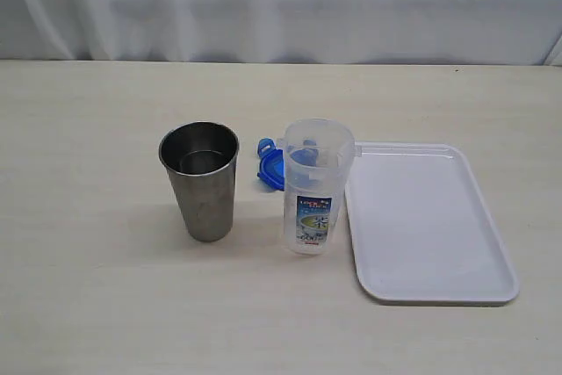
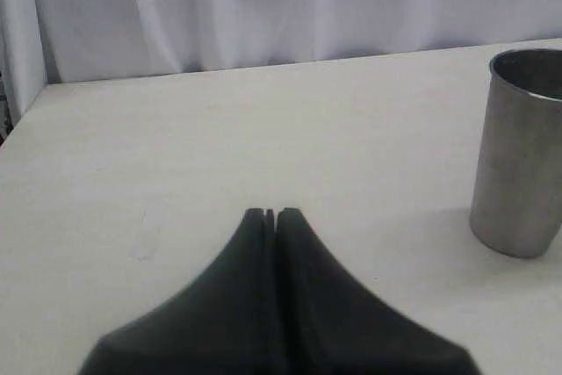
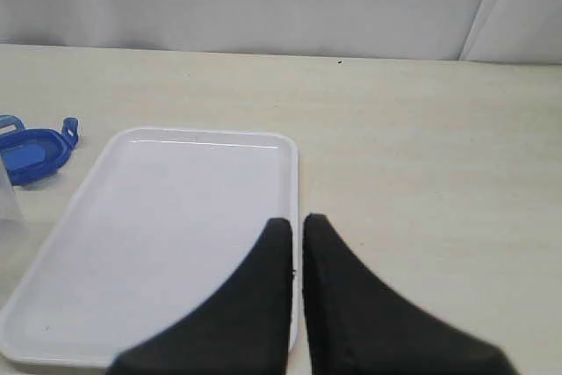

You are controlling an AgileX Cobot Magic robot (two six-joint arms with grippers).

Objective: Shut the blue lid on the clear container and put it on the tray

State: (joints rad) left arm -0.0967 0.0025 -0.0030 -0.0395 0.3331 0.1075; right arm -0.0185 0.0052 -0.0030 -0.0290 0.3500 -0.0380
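The clear container (image 1: 313,187) stands upright and uncovered on the table, its printed label facing the camera. Just behind it the blue lid (image 1: 269,167) lies flat on the table, partly hidden by the container; the right wrist view shows the lid (image 3: 32,152) beside the tray. The white tray (image 1: 425,221) lies bare to the right of the container, and again in the right wrist view (image 3: 167,234). Neither arm shows in the exterior view. My left gripper (image 2: 271,214) is shut and holds nothing, over bare table. My right gripper (image 3: 298,221) is shut and holds nothing, above the tray's edge.
A grey steel cup (image 1: 201,179) stands upright to the left of the container, and shows in the left wrist view (image 2: 521,153). A white curtain (image 1: 281,2) hangs behind the table's far edge.
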